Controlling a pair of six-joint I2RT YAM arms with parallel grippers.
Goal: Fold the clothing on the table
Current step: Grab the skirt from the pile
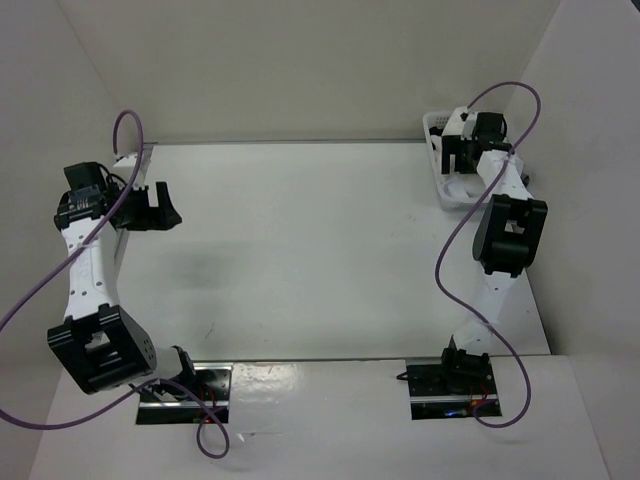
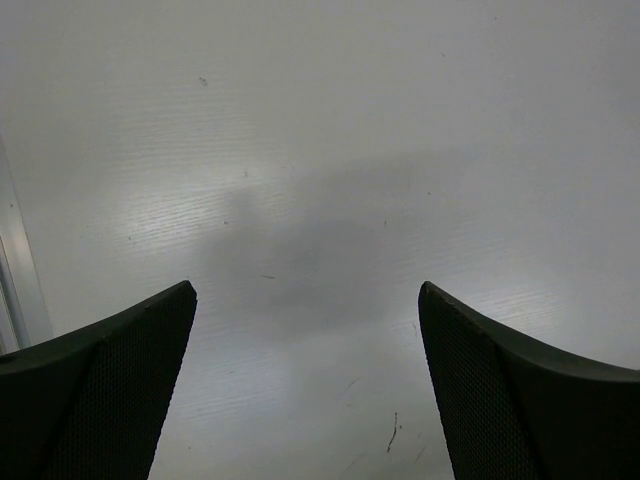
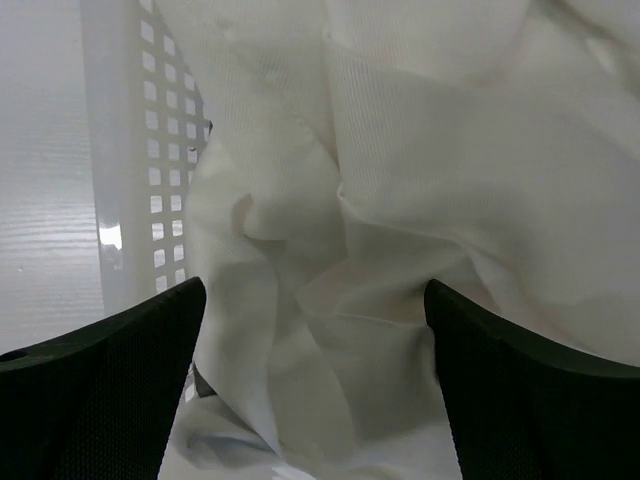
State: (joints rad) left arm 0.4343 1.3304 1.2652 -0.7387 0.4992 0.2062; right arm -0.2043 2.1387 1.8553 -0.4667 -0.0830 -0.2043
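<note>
The white table (image 1: 300,250) carries no garment on its open surface. At its far right corner, my right gripper (image 1: 461,152) hangs over a small white slotted basket (image 1: 441,190). In the right wrist view this gripper (image 3: 313,290) is open just above crumpled thin white fabric (image 3: 420,150) that fills the basket (image 3: 150,150). Clear folds and creases show in it, but I cannot tell whether it is the clothing. My left gripper (image 1: 160,208) is open at the table's left edge, with only bare tabletop (image 2: 350,150) under its jaws (image 2: 307,290).
A thin metal rail (image 1: 280,142) runs along the table's far edge. White walls close in the back and both sides. A metal strip (image 2: 15,260) shows at the left of the left wrist view. Purple cables loop from both arms.
</note>
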